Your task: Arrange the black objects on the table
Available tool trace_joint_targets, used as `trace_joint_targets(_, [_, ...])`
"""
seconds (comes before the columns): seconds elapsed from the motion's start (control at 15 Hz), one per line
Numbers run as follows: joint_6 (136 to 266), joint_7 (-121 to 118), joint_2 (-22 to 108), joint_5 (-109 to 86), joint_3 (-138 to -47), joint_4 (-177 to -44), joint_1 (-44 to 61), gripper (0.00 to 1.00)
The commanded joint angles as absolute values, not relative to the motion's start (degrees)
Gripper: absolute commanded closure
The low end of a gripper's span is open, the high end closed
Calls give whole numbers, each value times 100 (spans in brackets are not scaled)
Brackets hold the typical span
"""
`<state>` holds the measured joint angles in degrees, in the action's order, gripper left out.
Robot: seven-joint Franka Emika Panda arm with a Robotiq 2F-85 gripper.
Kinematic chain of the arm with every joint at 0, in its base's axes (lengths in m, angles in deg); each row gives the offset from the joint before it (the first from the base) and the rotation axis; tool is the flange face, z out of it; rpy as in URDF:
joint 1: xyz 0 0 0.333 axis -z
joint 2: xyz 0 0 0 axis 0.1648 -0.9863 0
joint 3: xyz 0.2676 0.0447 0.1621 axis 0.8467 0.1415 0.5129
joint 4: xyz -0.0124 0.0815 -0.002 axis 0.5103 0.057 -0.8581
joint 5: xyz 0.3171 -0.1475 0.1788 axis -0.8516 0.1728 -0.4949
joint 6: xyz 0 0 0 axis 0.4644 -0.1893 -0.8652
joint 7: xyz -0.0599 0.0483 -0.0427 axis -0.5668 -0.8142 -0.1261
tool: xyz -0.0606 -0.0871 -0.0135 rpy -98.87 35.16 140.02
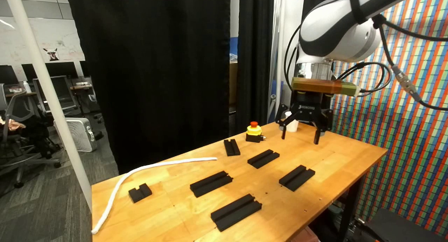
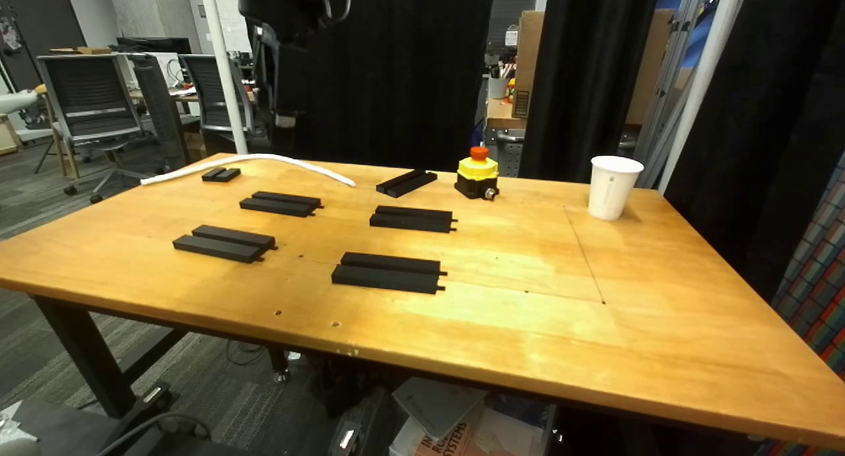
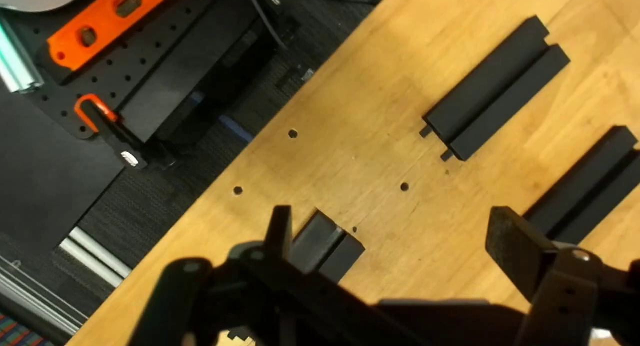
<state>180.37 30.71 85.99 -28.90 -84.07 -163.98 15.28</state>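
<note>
Several black grooved blocks lie apart on the wooden table (image 1: 175,214). A short block (image 1: 140,192) is near one end. Longer blocks are spread along the middle (image 1: 211,183), the front (image 1: 236,212) (image 1: 296,178) and the back (image 1: 263,158); one angled block (image 1: 232,147) lies near the back edge. All show in both exterior views, such as the front block (image 2: 388,271) and short block (image 2: 221,174). My gripper (image 1: 300,135) is open, empty and above the table, fingers down. In the wrist view its spread fingers (image 3: 392,231) partly hide a black block (image 3: 327,248) below; two more blocks (image 3: 495,90) (image 3: 590,186) lie to the right.
A yellow emergency stop with red button (image 2: 476,172) stands at the back edge. A white paper cup (image 2: 614,189) stands near one end. A white cord (image 1: 140,170) curves along the back and far end. A black curtain (image 1: 157,77) hangs behind the table.
</note>
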Motion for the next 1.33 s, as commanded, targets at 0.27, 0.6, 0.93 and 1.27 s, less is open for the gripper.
trace_joint_targets(0.27, [20649,5105,6992,-3589,-8030,-16344,1269,0])
trace_joint_targets(0.6, [21667,7130,6414,-3113,-7942,-16415,1054,0])
trace_joint_targets(0.93, [21569,9273,6204,-1939,-8176,-16398,1097,0])
trace_joint_targets(1.27, [20942,10381,5887,-809,-8504,-15662,1146,0])
